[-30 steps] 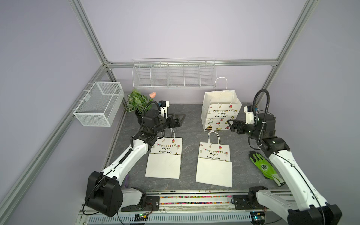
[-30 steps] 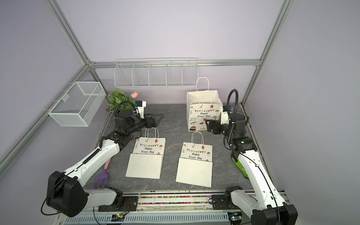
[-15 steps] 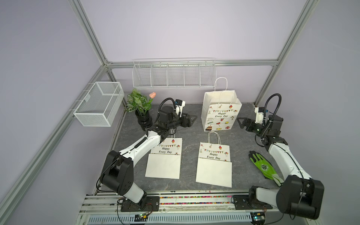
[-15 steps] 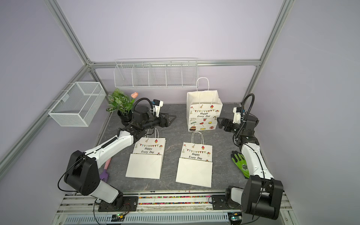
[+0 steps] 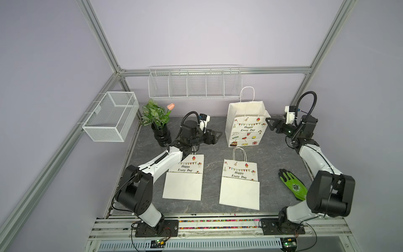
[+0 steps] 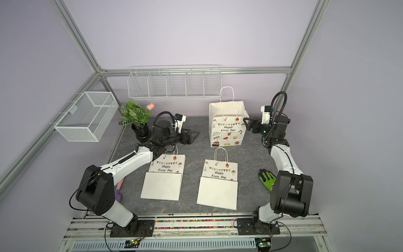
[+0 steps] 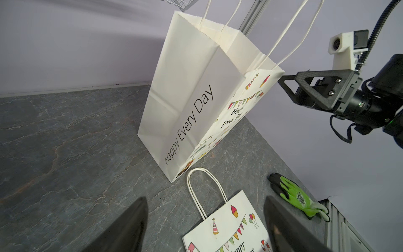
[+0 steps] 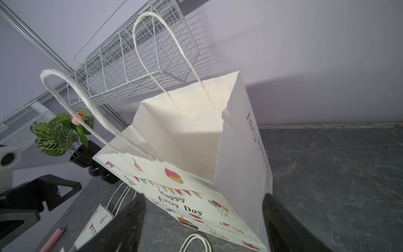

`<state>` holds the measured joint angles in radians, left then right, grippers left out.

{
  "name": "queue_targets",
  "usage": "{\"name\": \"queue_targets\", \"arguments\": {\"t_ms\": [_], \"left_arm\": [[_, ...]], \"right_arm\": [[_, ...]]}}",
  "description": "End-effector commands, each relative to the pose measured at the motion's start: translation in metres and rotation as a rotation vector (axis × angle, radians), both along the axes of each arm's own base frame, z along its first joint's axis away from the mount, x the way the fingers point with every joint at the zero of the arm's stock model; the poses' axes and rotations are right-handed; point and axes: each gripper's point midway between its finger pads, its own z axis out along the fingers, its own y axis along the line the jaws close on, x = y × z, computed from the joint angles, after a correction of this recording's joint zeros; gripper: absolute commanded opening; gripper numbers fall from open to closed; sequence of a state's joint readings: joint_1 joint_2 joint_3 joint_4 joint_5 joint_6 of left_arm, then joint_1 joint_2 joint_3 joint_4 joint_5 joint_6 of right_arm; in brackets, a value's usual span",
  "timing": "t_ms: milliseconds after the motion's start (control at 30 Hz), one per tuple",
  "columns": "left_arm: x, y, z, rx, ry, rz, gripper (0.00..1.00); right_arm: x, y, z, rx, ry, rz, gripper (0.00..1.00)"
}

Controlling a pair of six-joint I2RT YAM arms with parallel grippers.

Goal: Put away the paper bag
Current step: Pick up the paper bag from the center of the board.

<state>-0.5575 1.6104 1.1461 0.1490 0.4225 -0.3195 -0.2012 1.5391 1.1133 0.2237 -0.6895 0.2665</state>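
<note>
A white paper bag point(image 5: 245, 127) point(image 6: 226, 128) printed "Happy Every Day" stands upright and open-mouthed at the back middle of the table. Two more of these bags lie flat nearer the front, one left point(image 5: 185, 176) and one right point(image 5: 239, 185). My left gripper point(image 5: 219, 135) point(image 6: 197, 134) hovers left of the standing bag, open and empty, pointing at it. In the left wrist view the bag point(image 7: 196, 98) is ahead of the open left gripper point(image 7: 205, 220). My right gripper point(image 5: 267, 121) point(image 6: 244, 121) is open, close by the bag's upper right corner. The right wrist view looks into the bag point(image 8: 196, 141) past the right gripper point(image 8: 202, 220).
A potted plant point(image 5: 158, 123) stands at the back left. A wire basket point(image 5: 111, 116) hangs on the left wall and a wire rack point(image 5: 194, 83) on the back wall. A green glove point(image 5: 293, 184) lies by the right arm. A pink-and-purple tool point(image 6: 118, 189) lies under the left arm.
The left gripper has moved right toward the standing bag. The right gripper has moved toward the back of the table, to the bag's upper right corner. The bags have not moved.
</note>
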Motion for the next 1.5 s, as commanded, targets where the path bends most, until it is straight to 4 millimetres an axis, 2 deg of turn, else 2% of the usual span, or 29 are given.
{"name": "queue_targets", "arguments": {"t_ms": [0, 200, 233, 300, 500, 600, 700, 767, 833, 1033, 1300, 1367, 1400, 1433, 1467], "left_arm": [[0.001, 0.001, -0.004, 0.020, -0.031, 0.003, 0.84], [0.001, 0.003, -0.009, 0.028, -0.032, 0.013, 0.84], [0.001, 0.003, -0.009, 0.028, -0.032, 0.011, 0.84], [0.001, 0.002, -0.011, 0.028, -0.026, 0.011, 0.84], [0.001, 0.003, -0.011, 0.027, -0.024, 0.014, 0.84], [0.001, 0.002, -0.010, 0.022, -0.023, 0.012, 0.84], [0.000, 0.003, -0.008, 0.019, -0.026, 0.011, 0.84], [0.000, 0.003, -0.007, 0.016, -0.025, 0.010, 0.84], [0.000, 0.002, -0.007, 0.014, -0.026, 0.009, 0.84], [-0.001, 0.002, -0.001, 0.005, -0.029, 0.009, 0.84], [-0.007, 0.015, 0.016, 0.015, -0.070, 0.049, 0.85], [-0.008, 0.018, 0.019, 0.019, -0.080, 0.061, 0.86], [-0.009, 0.020, 0.021, 0.021, -0.085, 0.065, 0.87], [-0.010, 0.021, 0.021, 0.021, -0.087, 0.066, 0.88], [-0.010, 0.022, 0.022, 0.023, -0.085, 0.073, 0.89]], "right_arm": [[-0.003, 0.010, -0.002, -0.027, -0.014, 0.060, 0.80], [-0.003, 0.023, -0.019, -0.159, 0.017, 0.038, 0.76], [-0.001, 0.023, -0.021, -0.160, 0.025, 0.036, 0.72], [0.003, 0.021, -0.029, -0.163, 0.043, 0.028, 0.56], [0.014, 0.019, -0.037, -0.180, 0.058, -0.012, 0.43], [0.019, 0.019, -0.042, -0.194, 0.065, -0.023, 0.42], [0.024, 0.021, -0.043, -0.201, 0.057, -0.028, 0.48], [0.027, 0.025, -0.043, -0.196, 0.057, -0.014, 0.48], [0.028, 0.030, -0.042, -0.189, 0.055, 0.004, 0.41], [0.026, 0.045, -0.038, -0.203, 0.059, 0.024, 0.08], [0.014, 0.056, -0.009, -0.202, 0.057, 0.015, 0.07], [0.010, 0.057, -0.008, -0.219, 0.054, 0.018, 0.07], [0.009, 0.057, -0.010, -0.229, 0.056, 0.021, 0.10], [0.008, 0.056, -0.014, -0.240, 0.057, 0.023, 0.19], [0.008, 0.055, -0.017, -0.250, 0.055, 0.025, 0.37]]}}
